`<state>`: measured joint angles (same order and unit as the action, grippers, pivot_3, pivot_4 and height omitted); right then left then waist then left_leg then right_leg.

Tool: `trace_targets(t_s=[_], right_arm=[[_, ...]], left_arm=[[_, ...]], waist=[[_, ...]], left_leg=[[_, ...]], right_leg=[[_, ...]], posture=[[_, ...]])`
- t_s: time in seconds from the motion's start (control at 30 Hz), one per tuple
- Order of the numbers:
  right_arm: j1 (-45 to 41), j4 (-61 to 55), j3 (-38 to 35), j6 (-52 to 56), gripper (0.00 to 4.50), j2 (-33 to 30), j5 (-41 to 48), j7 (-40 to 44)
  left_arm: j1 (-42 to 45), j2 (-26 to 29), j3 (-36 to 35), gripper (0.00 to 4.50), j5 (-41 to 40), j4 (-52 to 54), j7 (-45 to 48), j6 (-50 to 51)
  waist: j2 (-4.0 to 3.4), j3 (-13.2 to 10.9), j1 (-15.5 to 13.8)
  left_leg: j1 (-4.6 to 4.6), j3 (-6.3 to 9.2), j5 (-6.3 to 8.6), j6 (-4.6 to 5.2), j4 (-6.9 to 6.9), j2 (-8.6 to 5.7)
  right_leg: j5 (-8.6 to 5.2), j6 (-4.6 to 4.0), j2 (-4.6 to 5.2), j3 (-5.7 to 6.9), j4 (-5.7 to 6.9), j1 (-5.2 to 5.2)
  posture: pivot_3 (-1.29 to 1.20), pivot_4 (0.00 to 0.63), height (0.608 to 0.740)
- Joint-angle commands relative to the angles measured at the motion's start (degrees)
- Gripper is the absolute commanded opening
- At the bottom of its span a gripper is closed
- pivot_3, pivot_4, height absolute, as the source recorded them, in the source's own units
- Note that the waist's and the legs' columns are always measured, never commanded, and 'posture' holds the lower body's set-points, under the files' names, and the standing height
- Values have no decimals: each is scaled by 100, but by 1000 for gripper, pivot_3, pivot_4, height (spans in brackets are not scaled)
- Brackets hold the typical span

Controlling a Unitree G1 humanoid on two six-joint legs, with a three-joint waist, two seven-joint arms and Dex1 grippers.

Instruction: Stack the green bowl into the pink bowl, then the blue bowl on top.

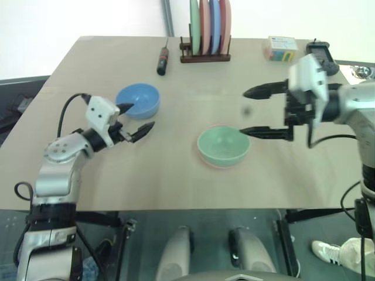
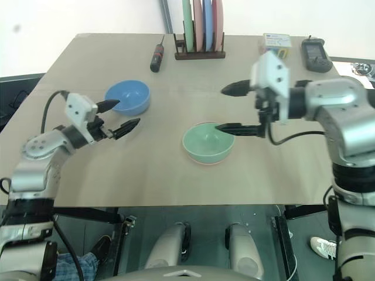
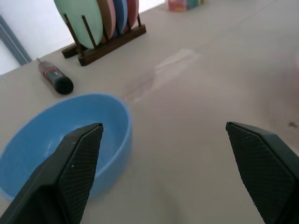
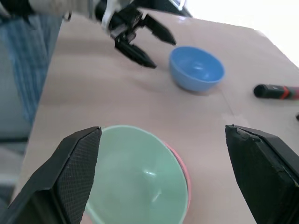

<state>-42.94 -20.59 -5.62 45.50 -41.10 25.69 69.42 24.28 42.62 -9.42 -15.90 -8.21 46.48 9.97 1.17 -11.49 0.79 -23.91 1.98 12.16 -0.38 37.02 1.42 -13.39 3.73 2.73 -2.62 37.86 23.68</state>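
Green bowl (image 1: 223, 147) sits nested in the pink bowl (image 4: 184, 173) mid-bench, so the first stack looks done; the right gripper (image 1: 262, 111) hangs beside it, fingers wide. Left gripper (image 1: 133, 120), fingers wide, flanks the blue bowl (image 1: 138, 100) toward the bench's far left, apparently to grasp its rim.

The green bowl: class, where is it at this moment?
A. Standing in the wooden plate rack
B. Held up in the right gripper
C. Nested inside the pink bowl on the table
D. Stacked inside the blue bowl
C: the green bowl sits inside the pink bowl, whose rim peeks out beside it, while the open right gripper is apart from it.
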Motion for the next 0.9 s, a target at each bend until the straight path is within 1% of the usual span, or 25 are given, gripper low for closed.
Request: trace_targets(t_s=[0.03, 0.2, 0.3, 0.43, 0.5, 0.53, 0.6, 0.63, 0.77, 0.87, 0.9], right_arm=[[194, -383, -1029, 408, 4430, -113, 731, -530], [698, -565, -1518, 441, 4430, -366, 983, -1012], [994, -694, -1654, 415, 4430, -484, 1069, -1226], [1187, -788, -1734, 364, 4430, -524, 1217, -1466], [1211, -814, -1791, 356, 4500, -542, 1384, -1547], [1209, -827, -1824, 353, 4500, -549, 1479, -1566], [1213, -842, -1864, 348, 4500, -586, 1608, -1598], [1221, -836, -1863, 334, 4500, -615, 1644, -1624], [1281, -778, -1795, 209, 4500, -721, 1728, -1711], [1301, -740, -1708, 129, 4500, -748, 1759, -1740], [1308, -730, -1687, 107, 4500, -753, 1763, -1742]], left_arm=[[768, 130, 432, 4500, 768, -1023, -129, -532], [1575, 37, 919, 4500, 1413, -2225, -167, -1110], [1970, -44, 1187, 4500, 1736, -2883, -177, -1394], [2450, -183, 1407, 4500, 1980, -3669, -45, -1630], [2629, -203, 1529, 3981, 2112, -3955, 42, -1814], [2695, -209, 1572, 3843, 2162, -4063, 76, -1894], [2796, -225, 1598, 3173, 2224, -4234, 83, -1985], [2837, -226, 1617, 2933, 2252, -4311, 91, -2032], [2927, -198, 1671, 1554, 2362, -4559, 102, -2205], [2929, -180, 1645, 298, 2387, -4617, 154, -2325], [2924, -172, 1634, 143, 2383, -4611, 185, -2368]], waist=[[0, 0, -6], [2, 1, 14], [1, 1, 8], [2, 0, 3], [2, 0, 14], [2, 0, 19], [2, 0, 18], [2, 0, 14], [3, 0, 13], [3, 0, 13], [3, 0, 11]], left_leg=[[0, 1, 0, 0, 1, 0], [-1, -6, 0, 1, 2, -1], [-4, -3, 0, 1, 0, -1], [-8, -3, 0, 1, 3, -3], [-9, -3, 0, 1, 6, -3], [-9, -3, 0, 1, 6, -3], [-9, -3, 0, 1, 6, -3], [-9, -1, 0, 1, 6, -2], [-12, -1, 0, 1, 7, -3], [-12, 0, 0, 1, 7, -3], [-12, 0, 0, 1, 7, -3]], right_leg=[[0, 0, -1, 0, 0, 0], [0, 2, -1, -5, -1, 1], [0, 2, -1, -4, 1, 4], [0, 4, -1, -4, 0, 5], [0, 4, -1, -4, 1, 5], [0, 4, -1, -4, 1, 5], [0, 4, -1, -4, 2, 5], [0, 4, -1, -4, 2, 5], [0, 4, 0, -3, 0, 5], [0, 5, 0, -3, 1, 5], [0, 5, 0, -2, 2, 5]], posture=[[0, 150, 740], [0, 150, 740], [0, 150, 740], [0, 150, 740], [0, 150, 740], [0, 150, 740], [0, 150, 740], [0, 150, 740], [0, 150, 740], [0, 150, 740], [0, 150, 740]])
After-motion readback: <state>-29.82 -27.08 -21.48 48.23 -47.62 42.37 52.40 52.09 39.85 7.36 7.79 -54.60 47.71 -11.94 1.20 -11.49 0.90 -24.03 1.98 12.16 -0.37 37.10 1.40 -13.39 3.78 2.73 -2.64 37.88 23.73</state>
